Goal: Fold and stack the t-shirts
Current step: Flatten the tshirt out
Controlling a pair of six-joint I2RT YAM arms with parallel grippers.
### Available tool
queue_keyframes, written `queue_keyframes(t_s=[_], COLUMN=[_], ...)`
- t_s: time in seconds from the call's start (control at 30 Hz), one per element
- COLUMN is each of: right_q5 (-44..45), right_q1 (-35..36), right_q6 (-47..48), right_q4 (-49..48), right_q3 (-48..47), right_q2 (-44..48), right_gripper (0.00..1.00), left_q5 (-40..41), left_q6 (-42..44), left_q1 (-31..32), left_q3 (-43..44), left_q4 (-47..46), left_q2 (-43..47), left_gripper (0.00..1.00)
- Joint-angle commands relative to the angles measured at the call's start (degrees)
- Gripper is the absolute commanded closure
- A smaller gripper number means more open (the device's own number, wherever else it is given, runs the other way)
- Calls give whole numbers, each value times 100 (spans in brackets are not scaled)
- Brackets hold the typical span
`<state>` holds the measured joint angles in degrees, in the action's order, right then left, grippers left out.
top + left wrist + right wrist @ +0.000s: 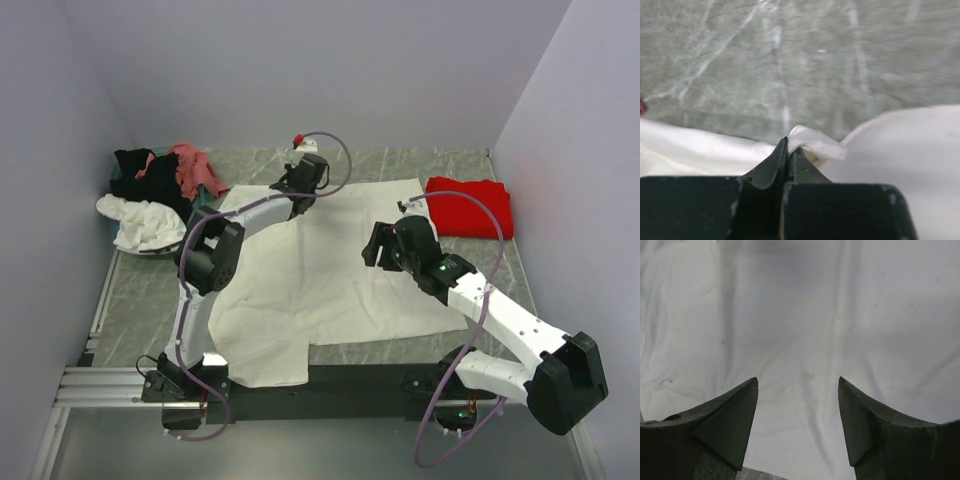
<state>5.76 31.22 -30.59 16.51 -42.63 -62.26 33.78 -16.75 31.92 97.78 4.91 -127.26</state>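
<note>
A large cream t-shirt (pixel 320 275) lies spread flat across the middle of the table. My left gripper (pixel 297 189) is at its far edge, shut on a small pinch of that cream cloth (pixel 812 142). Over the shirt's right part my right gripper (pixel 378 246) hovers open, with only flat cream fabric (pixel 800 330) showing between its fingers. A folded red t-shirt (pixel 470 208) rests at the far right. Black (pixel 140 172), pink (pixel 195 170) and white (pixel 145 222) t-shirts are heaped at the far left.
The heap of shirts sits in a bin (pixel 205 200) at the far left corner. Pale walls close in the left, back and right sides. Grey marbled table surface (pixel 790 60) lies beyond the cream shirt's far edge. A metal rail (pixel 110 385) runs along the near edge.
</note>
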Motion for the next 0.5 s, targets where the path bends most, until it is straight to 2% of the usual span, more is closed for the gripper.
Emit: queue_keyframes(t_s=[0.0,0.1,0.17,0.2,0.3,0.47], right_q5=[-5,30,65,74,101,110], right_q1=[-37,-37,-37,-37,-37,-37], right_q6=[-26,-17,0,26,44,36], right_q4=[-245,-254,-245,-245,-236,-289], right_q3=[106,167,167,141,89,71], right_q2=[3,-41,-84,-102,-190,-260], right_gripper=[28,28,28,28,28,28], left_q5=[525,252,-63,-195,-600,-854], left_q6=[-678,-1162,-1356,-1400,-1559,-1392], left_q1=[384,577,692,788,816,597], left_q3=[-476,-1143,-1479,-1733,-1937,-1885], left_q4=[36,107,2,-25,124,177], left_q2=[588,824,1044,1106,1379,1958], left_gripper=[100,91,74,58,39,28])
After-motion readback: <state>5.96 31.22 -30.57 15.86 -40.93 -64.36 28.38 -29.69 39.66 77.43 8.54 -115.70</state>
